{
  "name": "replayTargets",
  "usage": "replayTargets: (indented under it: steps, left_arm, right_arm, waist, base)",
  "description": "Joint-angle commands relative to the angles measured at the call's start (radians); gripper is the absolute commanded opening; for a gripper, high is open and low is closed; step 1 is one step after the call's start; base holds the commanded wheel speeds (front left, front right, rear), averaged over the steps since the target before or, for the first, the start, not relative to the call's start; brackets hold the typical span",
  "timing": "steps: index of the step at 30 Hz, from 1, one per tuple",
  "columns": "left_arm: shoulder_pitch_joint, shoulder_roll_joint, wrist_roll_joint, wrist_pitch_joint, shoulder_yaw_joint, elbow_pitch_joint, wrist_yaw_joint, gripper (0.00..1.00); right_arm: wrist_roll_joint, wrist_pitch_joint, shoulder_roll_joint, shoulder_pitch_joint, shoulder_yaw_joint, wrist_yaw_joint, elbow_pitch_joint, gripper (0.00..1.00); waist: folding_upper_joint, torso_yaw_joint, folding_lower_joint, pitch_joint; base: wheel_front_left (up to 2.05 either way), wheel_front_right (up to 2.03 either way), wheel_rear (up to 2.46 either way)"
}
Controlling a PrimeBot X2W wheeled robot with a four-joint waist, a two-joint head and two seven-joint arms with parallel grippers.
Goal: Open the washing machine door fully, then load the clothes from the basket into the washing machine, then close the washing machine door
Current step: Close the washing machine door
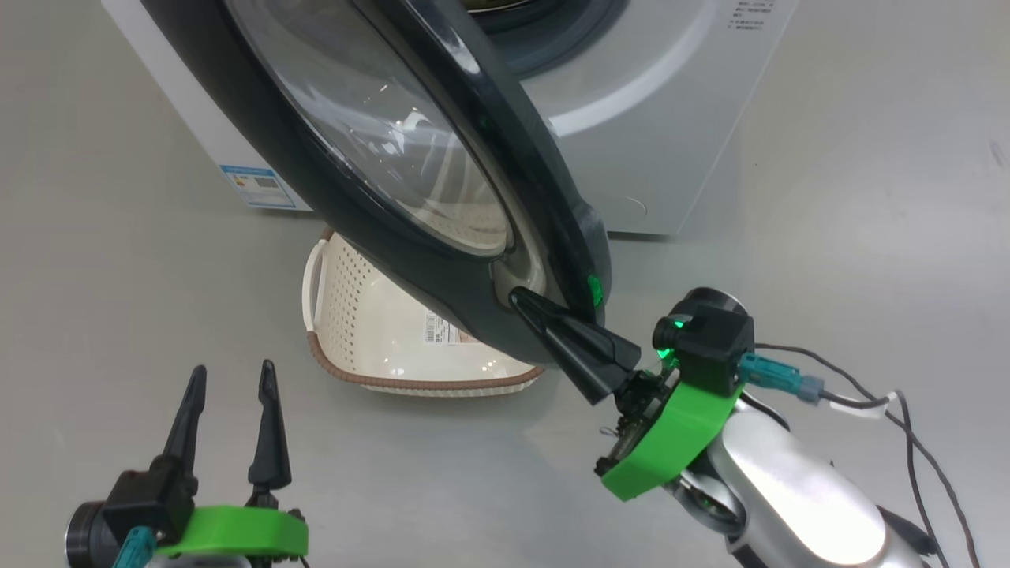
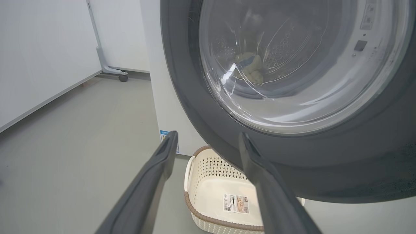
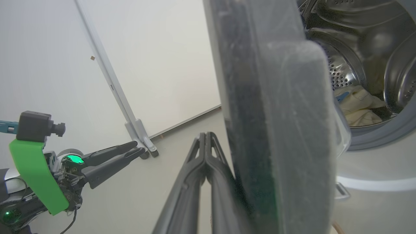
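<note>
The washing machine (image 1: 671,118) stands at the top of the head view with its door (image 1: 442,292) swung partway out, edge-on in the right wrist view (image 3: 276,130). My right gripper (image 1: 521,300) is shut with nothing between its fingers, its tip against the door's outer face near the free edge; its shut fingers (image 3: 205,135) lie right beside the rim. The clothes (image 3: 357,104) lie inside the steel drum, also visible through the door glass (image 2: 252,66). The basket (image 1: 347,292) sits on the floor under the door, holding just its label. My left gripper (image 1: 230,375) hangs open, apart from everything.
Grey floor all around. A white panel on a castor foot (image 2: 123,76) stands left of the machine. A blue sticker (image 1: 260,185) marks the machine's lower front. My right arm's cable (image 1: 868,394) trails to the right. My left gripper (image 3: 138,150) shows low left in the right wrist view.
</note>
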Motion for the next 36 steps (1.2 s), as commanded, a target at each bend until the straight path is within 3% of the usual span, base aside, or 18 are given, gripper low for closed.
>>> replayTargets:
  steps: [1, 19, 36]
  left_arm:
    - [-0.028, 0.005, 0.014, -0.014, 0.041, -0.039, -0.003, 1.00]
    - [-0.054, 0.005, 0.046, -0.014, 0.055, -0.064, -0.014, 1.00]
    - [-0.110, 0.005, 0.057, -0.014, 0.048, -0.092, -0.009, 1.00]
  right_arm:
    - [0.003, -0.006, 0.015, -0.040, -0.013, -0.003, -0.038, 0.00]
    - [0.003, -0.006, 0.015, -0.134, -0.099, -0.003, -0.050, 0.00]
    - [0.002, -0.006, -0.027, -0.284, -0.169, -0.003, -0.038, 0.00]
  waist:
    - [0.0000, -0.009, 0.0000, 0.014]
    - [0.0000, -0.065, 0.0000, 0.099]
    - [0.0000, -0.034, 0.0000, 0.237]
  base:
    - [0.00, 0.00, 0.00]
    - [0.00, 0.00, 0.00]
    - [0.00, 0.00, 0.00]
